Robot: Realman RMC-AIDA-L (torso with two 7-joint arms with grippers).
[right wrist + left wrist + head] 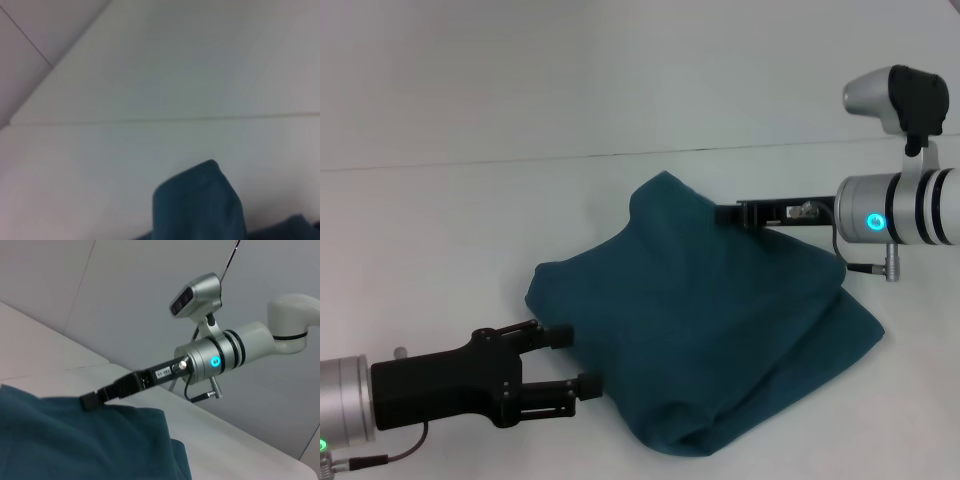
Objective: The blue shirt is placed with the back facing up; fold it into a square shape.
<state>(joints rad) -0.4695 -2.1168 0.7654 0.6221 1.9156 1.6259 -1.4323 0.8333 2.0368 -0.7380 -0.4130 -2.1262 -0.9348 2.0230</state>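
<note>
Shirt (pixel 710 340) bunched in a loose mound mid-table (pixel 440 220), one corner lifted into a peak at the far side, no lettering showing. Right gripper (pixel 728 213) reaching in from the right, tips at that raised corner; clamped on cloth or merely touching, cannot tell. Left gripper (pixel 575 362) near left, fingers spread and empty, just beside the shirt's left edge. Folding partly begun at best: layers doubled over, yet lumpy and uneven. Still needed: flattening, aligned edges, a square outline.
</note>
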